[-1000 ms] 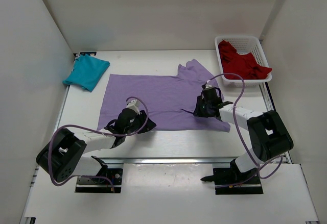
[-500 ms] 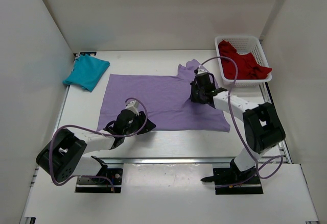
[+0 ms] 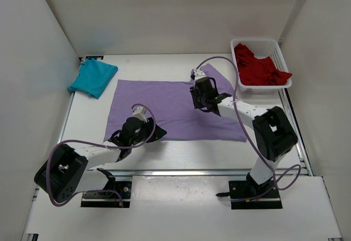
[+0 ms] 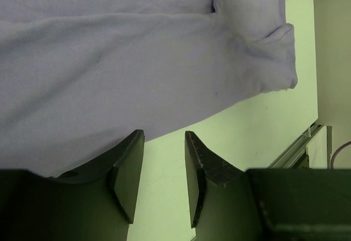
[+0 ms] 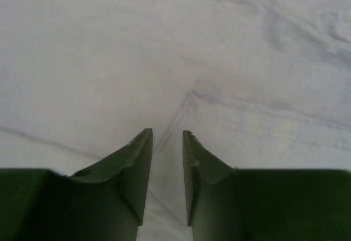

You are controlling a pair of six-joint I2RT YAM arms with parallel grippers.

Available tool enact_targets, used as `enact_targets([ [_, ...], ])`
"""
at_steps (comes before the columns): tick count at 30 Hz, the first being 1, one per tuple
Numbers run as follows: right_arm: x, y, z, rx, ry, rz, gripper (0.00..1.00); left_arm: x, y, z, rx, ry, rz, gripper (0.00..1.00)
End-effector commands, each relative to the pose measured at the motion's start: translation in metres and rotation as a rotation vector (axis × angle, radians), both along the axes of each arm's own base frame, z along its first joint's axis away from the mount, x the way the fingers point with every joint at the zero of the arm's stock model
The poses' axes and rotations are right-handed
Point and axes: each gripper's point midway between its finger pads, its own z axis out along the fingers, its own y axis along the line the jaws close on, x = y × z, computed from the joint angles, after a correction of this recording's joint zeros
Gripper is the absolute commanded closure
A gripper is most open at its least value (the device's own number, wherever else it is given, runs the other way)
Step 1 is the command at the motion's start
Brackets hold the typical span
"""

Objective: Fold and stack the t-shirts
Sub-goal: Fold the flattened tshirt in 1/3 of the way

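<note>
A light purple t-shirt [image 3: 170, 106] lies spread flat across the middle of the table. My left gripper [image 3: 143, 135] sits low at its near hem. In the left wrist view the left gripper [image 4: 163, 138] is open, with bare table between the fingers and the purple hem [image 4: 164, 76] just past the tips. My right gripper [image 3: 199, 96] hovers over the shirt's far right part. Seen from the right wrist, it [image 5: 167, 135] is open a narrow way above purple fabric [image 5: 109, 60] and holds nothing. A folded teal t-shirt [image 3: 93, 79] lies far left. The red t-shirt [image 3: 260, 71] fills the basket.
The white mesh basket [image 3: 279, 49] stands at the far right corner. White walls close in the table on the left, back and right. A metal rail [image 3: 181, 171] runs along the near edge, by the arm bases.
My right gripper has travelled from the shirt's right side up and left to near the collar, shutting and then opening again on the way. The left gripper has barely shifted.
</note>
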Motion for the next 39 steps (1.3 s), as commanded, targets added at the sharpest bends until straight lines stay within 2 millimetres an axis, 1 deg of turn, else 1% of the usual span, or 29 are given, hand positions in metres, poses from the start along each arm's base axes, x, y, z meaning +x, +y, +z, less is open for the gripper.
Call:
enact_targets([
  [1, -0.003, -0.026, 0.032, 0.075, -0.089, -0.095, 0.79, 0.001, -0.003, 0.007, -0.007, -0.023, 0.004, 0.54],
  [2, -0.010, -0.024, 0.039, 0.143, -0.077, -0.077, 0.89, 0.000, -0.005, 0.006, 0.000, -0.021, -0.003, 0.54],
  [3, -0.022, -0.023, 0.026, 0.223, -0.019, -0.081, 0.95, 0.002, -0.006, 0.005, 0.009, -0.021, -0.008, 0.53],
  [4, -0.039, -0.029, 0.011, 0.274, 0.040, -0.108, 0.98, 0.003, -0.009, 0.006, 0.016, -0.018, -0.023, 0.53],
  [5, -0.046, -0.021, 0.020, 0.334, 0.032, -0.071, 1.00, 0.009, -0.011, 0.008, 0.030, -0.028, -0.033, 0.53],
  [7, -0.074, -0.019, -0.004, 0.333, 0.083, -0.071, 1.00, 0.011, -0.004, -0.004, 0.070, 0.023, -0.030, 0.54],
  [8, -0.085, -0.020, -0.013, 0.315, 0.105, -0.062, 1.00, 0.012, -0.003, -0.003, 0.074, 0.029, -0.037, 0.53],
  [10, -0.099, -0.020, -0.026, 0.300, 0.155, -0.050, 1.00, 0.021, 0.014, -0.002, 0.040, 0.043, 0.008, 0.53],
  [11, -0.107, -0.020, -0.032, 0.287, 0.174, -0.046, 1.00, 0.018, 0.020, -0.006, 0.031, 0.063, 0.012, 0.53],
  [12, -0.109, -0.023, -0.036, 0.265, 0.180, -0.052, 1.00, 0.023, 0.028, -0.003, 0.032, 0.051, 0.035, 0.54],
  [14, -0.117, -0.028, -0.042, 0.253, 0.192, -0.060, 1.00, 0.019, 0.040, -0.014, 0.092, 0.083, 0.055, 0.52],
  [15, -0.123, -0.033, -0.048, 0.243, 0.225, -0.080, 1.00, 0.016, 0.039, -0.015, 0.101, 0.089, 0.042, 0.52],
  [19, -0.148, -0.048, -0.069, 0.194, 0.294, -0.125, 1.00, -0.014, 0.045, -0.043, 0.115, 0.191, 0.026, 0.54],
  [22, -0.174, -0.054, -0.081, 0.178, 0.340, -0.130, 1.00, -0.053, 0.059, -0.074, 0.138, 0.274, 0.033, 0.57],
  [23, -0.187, -0.055, -0.085, 0.176, 0.358, -0.123, 1.00, -0.055, 0.060, -0.071, 0.125, 0.256, 0.039, 0.58],
  [25, -0.212, -0.061, -0.097, 0.180, 0.403, -0.133, 1.00, -0.075, 0.075, -0.085, 0.161, 0.290, 0.077, 0.58],
  [26, -0.217, -0.061, -0.097, 0.193, 0.417, -0.129, 1.00, -0.077, 0.067, -0.075, 0.144, 0.235, 0.057, 0.58],
  [27, -0.230, -0.062, -0.102, 0.186, 0.440, -0.122, 1.00, -0.087, 0.071, -0.081, 0.177, 0.254, 0.064, 0.58],
  [29, -0.245, -0.059, -0.101, 0.191, 0.465, -0.120, 1.00, -0.091, 0.072, -0.072, 0.143, 0.198, 0.076, 0.57],
  [30, -0.248, -0.050, -0.093, 0.215, 0.455, -0.095, 1.00, -0.090, 0.073, -0.065, 0.103, 0.191, 0.092, 0.57],
  [31, -0.248, -0.043, -0.086, 0.243, 0.448, -0.083, 1.00, -0.099, 0.077, -0.075, 0.097, 0.225, 0.095, 0.57],
  [32, -0.246, -0.038, -0.078, 0.258, 0.439, -0.066, 1.00, -0.091, 0.079, -0.067, 0.058, 0.186, 0.117, 0.57],
  [33, -0.237, -0.033, -0.067, 0.281, 0.416, -0.064, 0.95, -0.088, 0.078, -0.060, 0.026, 0.171, 0.117, 0.56],
  [34, -0.227, -0.032, -0.055, 0.286, 0.385, -0.063, 0.92, -0.081, 0.077, -0.047, 0.001, 0.145, 0.118, 0.55],
  [35, -0.206, -0.030, -0.033, 0.308, 0.319, -0.073, 0.88, -0.070, 0.075, -0.025, -0.012, 0.086, 0.118, 0.55],
  [36, -0.197, -0.029, -0.024, 0.313, 0.290, -0.072, 0.85, -0.065, 0.078, -0.022, 0.011, 0.085, 0.124, 0.56],
  [37, -0.179, -0.027, -0.007, 0.346, 0.249, -0.071, 0.81, -0.054, 0.074, -0.003, 0.029, 0.045, 0.108, 0.54],
  [38, -0.158, -0.031, 0.009, 0.365, 0.204, -0.090, 0.82, -0.036, 0.073, 0.023, 0.053, -0.026, 0.113, 0.53],
  [39, -0.142, -0.028, 0.022, 0.375, 0.172, -0.075, 0.81, -0.021, 0.069, 0.040, 0.097, -0.063, 0.099, 0.53],
])
